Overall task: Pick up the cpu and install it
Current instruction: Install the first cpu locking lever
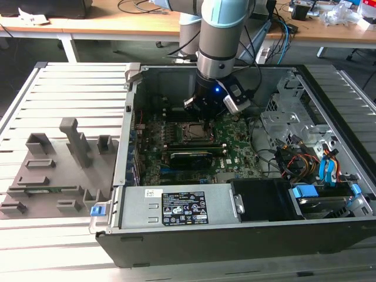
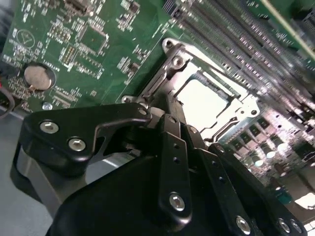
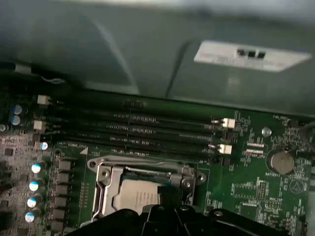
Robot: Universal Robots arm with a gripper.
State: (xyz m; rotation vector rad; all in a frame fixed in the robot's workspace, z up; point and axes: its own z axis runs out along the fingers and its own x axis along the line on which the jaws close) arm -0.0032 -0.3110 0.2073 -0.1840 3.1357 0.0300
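Observation:
The cpu [image 2: 204,101] is a pale silver square lying flat inside the metal frame of the motherboard socket [image 2: 172,61]. In the first wrist view the cpu [image 3: 138,194] sits in the socket [image 3: 106,177], partly hidden by the black gripper body. In the exterior view the arm reaches down into the open computer case, with my gripper [image 1: 205,108] just above the cpu [image 1: 194,130]. My gripper [image 2: 170,123] hangs close over the socket's near edge, and I cannot tell whether it touches the chip.
Memory slots [image 3: 147,130] run alongside the socket. A coin battery [image 2: 38,77] sits on the green board. The case wall [image 1: 126,135], power supply [image 1: 182,205] and drive cage with cables [image 1: 311,164] surround the board. Grey fixture blocks [image 1: 59,170] lie at the exterior view's left.

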